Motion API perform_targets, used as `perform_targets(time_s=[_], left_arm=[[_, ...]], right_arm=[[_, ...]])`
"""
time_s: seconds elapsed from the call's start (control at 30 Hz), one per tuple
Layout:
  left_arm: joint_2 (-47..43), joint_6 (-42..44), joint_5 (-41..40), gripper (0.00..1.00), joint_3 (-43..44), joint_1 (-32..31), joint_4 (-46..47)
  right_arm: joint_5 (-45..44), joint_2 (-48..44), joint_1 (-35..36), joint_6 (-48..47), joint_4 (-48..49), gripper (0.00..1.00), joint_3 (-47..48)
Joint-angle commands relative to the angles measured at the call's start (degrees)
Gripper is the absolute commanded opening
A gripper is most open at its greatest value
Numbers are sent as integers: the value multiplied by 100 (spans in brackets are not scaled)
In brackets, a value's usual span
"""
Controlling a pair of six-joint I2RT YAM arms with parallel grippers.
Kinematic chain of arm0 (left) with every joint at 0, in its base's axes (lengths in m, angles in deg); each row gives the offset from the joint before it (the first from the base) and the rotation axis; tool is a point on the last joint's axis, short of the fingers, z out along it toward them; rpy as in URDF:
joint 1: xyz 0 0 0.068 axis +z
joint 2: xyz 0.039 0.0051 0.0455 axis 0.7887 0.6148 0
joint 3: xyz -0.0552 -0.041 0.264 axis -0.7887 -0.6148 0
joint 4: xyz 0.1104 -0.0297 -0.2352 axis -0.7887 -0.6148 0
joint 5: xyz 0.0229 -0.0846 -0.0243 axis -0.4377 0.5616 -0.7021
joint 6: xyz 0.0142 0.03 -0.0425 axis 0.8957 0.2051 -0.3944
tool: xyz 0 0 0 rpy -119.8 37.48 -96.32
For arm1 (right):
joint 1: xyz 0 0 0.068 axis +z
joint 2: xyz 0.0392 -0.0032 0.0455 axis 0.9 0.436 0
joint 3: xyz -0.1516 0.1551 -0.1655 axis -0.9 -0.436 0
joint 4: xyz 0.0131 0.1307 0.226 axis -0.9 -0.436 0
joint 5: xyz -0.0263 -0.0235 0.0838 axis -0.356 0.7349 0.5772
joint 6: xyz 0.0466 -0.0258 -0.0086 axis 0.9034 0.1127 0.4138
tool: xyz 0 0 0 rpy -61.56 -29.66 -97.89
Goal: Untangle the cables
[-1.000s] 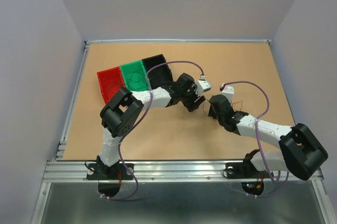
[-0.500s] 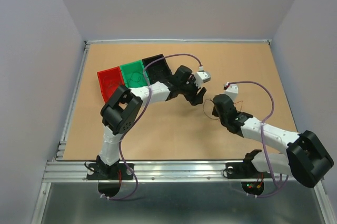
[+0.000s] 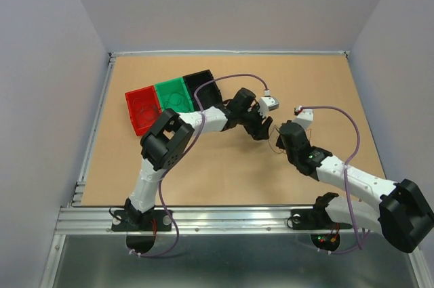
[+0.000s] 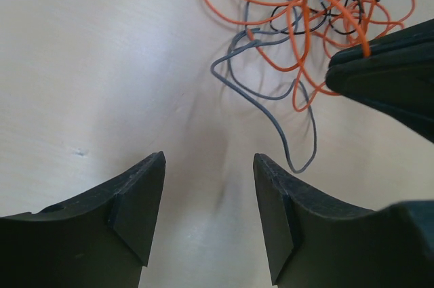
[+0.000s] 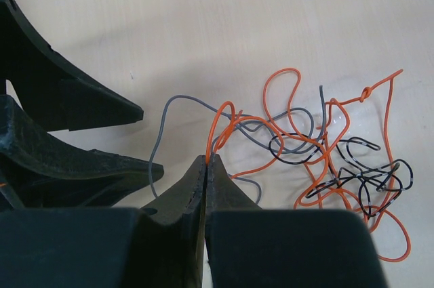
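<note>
The cables [image 5: 319, 149] hang clumped above the surface [image 4: 102, 64]. The right gripper [image 5: 207, 160] is closed on an orange wire [image 5: 212, 131]; the left gripper [image 4: 209, 186] is open and empty beside them. Pulling now may drag the whole clump or tighten the knot, since nothing anchors it.

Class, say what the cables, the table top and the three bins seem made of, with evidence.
Cables: probably thin plastic-insulated wire; smooth orange, grey and black coats holding springy curls. Table top: likely fibreboard or laminate; matt tan, flat, one small dent. Bins: seemingly moulded plastic; uniform red, green, black walls.
</note>
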State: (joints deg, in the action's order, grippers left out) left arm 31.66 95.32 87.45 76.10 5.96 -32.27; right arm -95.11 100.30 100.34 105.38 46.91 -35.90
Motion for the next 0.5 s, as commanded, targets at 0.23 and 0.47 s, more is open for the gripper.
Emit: perform_targets(time_s=[0.23,0.47], left_arm=[[-644,-458,38,66,-453,110,891],[-1162,-916,309,70,-1226,454,1874]], right_arm=[[-180,-12,-15,91,172,1,-140],[-180,-21,-6,82,181,1,-158]])
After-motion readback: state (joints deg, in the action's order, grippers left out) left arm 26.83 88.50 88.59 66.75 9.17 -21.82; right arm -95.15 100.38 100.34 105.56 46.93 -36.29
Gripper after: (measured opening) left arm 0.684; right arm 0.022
